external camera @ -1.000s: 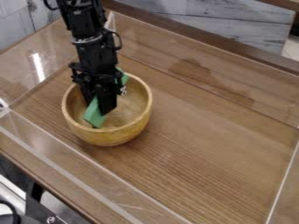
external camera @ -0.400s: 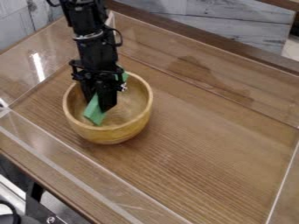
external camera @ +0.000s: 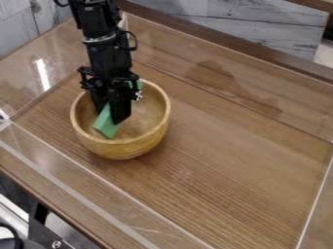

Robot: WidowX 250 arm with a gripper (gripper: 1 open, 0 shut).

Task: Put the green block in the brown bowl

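The brown bowl (external camera: 146, 136) stands on the wooden table, left of the middle. My black gripper (external camera: 115, 104) reaches down into its hollow, pointing steeply downward. It is shut on the green block (external camera: 107, 122), which hangs tilted inside the bowl, its lower end close to the bottom. The block's upper end shows past the fingers, near the bowl's back rim. Whether the block touches the bowl's floor I cannot tell.
The table (external camera: 235, 146) is wood-grained with clear raised walls along its edges. A grey panelled wall runs behind it. A dark stand sits at the lower left corner below the table.
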